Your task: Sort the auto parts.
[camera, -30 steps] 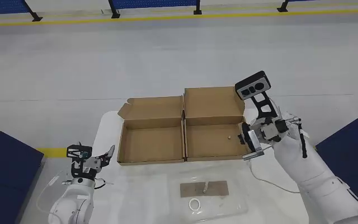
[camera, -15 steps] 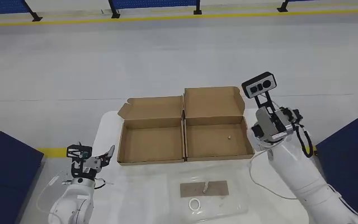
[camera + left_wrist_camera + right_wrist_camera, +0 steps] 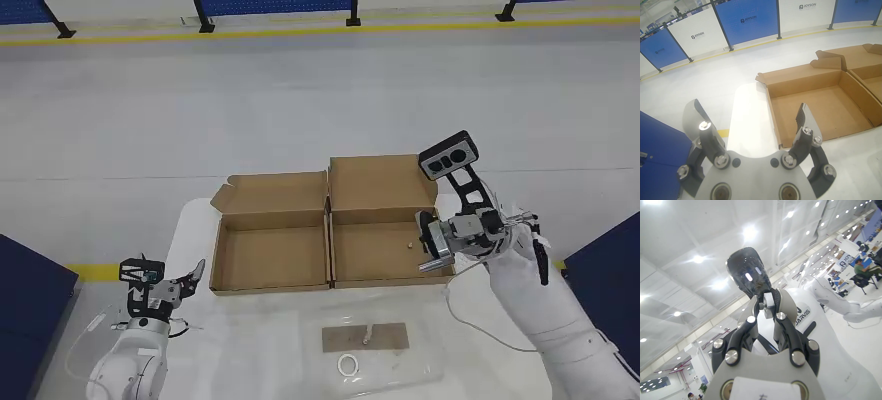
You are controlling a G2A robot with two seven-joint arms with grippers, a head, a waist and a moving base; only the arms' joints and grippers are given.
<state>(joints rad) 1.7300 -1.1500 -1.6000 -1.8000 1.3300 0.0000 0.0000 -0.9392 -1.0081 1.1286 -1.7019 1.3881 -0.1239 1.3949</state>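
Top view: small part [image 3: 411,242] lies on the floor of the right box [image 3: 385,205], toward its right wall, too small to tell its axis. Grey plate [image 3: 385,338] lies flat on the clear tray [image 3: 420,366] at the near table edge, long axis left-right. White ring [image 3: 349,364] lies flat just in front of the plate. Left box [image 3: 270,258] and right box are side by side, walls touching, lids folded back away from the robot. White table [image 3: 200,225], pale floor [image 3: 300,90], yellow line [image 3: 300,30] far off. Right gripper [image 3: 440,250] is raised over the right box's right wall. Left gripper [image 3: 172,272] is low off the table's left side, well apart from the boxes.

Left wrist view: left gripper [image 3: 749,106] level, fingers spread wide with nothing between them, aimed across the table corner at the left box [image 3: 819,106]. Blue and white panels [image 3: 745,20] stand behind the yellow line.

Right wrist view: right gripper [image 3: 765,303] tilted up toward the ceiling lights [image 3: 697,258], fingers pinched onto a blocky metal part [image 3: 768,308] at their tips. Part is small and oblong, one flat face turned partly to the camera, long axis roughly along the fingers
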